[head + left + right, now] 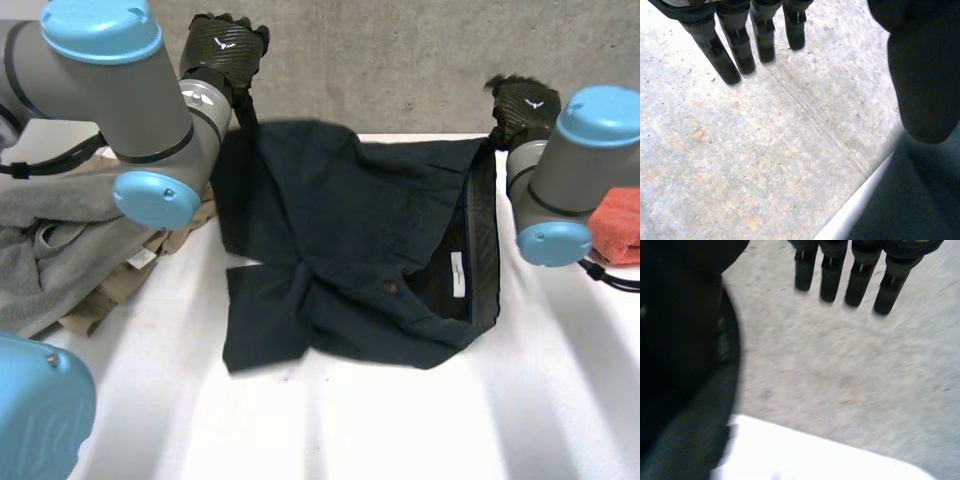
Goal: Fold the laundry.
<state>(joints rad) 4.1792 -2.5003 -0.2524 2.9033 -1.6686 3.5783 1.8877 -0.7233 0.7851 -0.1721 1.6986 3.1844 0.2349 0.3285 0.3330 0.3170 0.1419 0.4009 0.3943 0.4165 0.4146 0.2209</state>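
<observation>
Dark navy garment [350, 240] is rumpled over the middle of the white desk [400, 420], its far side still in the air. Its waistband is turned to 3 o'clock, with a white label [456, 275] shown inside. One leg is spread toward 7 o'clock. A small button [391, 288] is seen near the middle.

Left hand [225, 45] is held at 11 o'clock, past the desk's far edge and just above the garment's far left corner. In the left wrist view its fingers [740, 45] are seen straight and set well off the thumb [925, 75]. Nothing is gripped. Concrete wall [740, 150] is seen beyond the fingertips, and the garment lies on the thumb side.

Right hand [525, 105] is held at 1 o'clock, at the garment's far right corner by the waistband end. In its wrist view the fingers are straight too, nothing is held between them, and dark cloth is seen on the thumb side.

Grey cloth [50, 240] is heaped at 9 o'clock, partly hidden by the left arm [140, 90]. Tan cloth [130, 270] is tucked under it, near the garment but apart from it. An orange-red cloth [618, 225] is lying at 3 o'clock, partly behind the right arm [570, 180], well apart from the garment.
</observation>
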